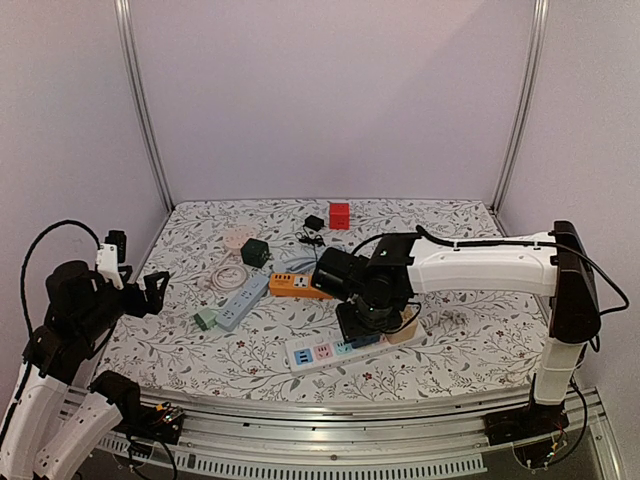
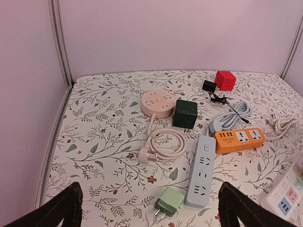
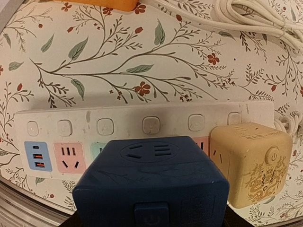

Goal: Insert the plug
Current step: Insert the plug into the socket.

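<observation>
My right gripper [image 1: 362,322] is shut on a dark blue cube plug [image 3: 151,184], which fills the lower middle of the right wrist view. The cube sits over the socket row of a white power strip [image 3: 142,124] that lies near the table's front edge [image 1: 330,352]. Its prongs are hidden, so I cannot tell whether they sit in a socket. A beige cube adapter [image 3: 251,163] stands on the strip just right of the blue one. My left gripper [image 2: 151,213] hangs open and empty above the table's left side [image 1: 150,290], far from the strip.
A green plug adapter [image 2: 170,201], a pale blue power strip [image 2: 201,172], an orange strip [image 2: 239,140], a dark green cube [image 2: 184,113], a pink round socket with coiled cable [image 2: 157,104] and a red cube [image 2: 225,80] lie mid-table. A white cable [image 3: 246,14] runs behind the strip.
</observation>
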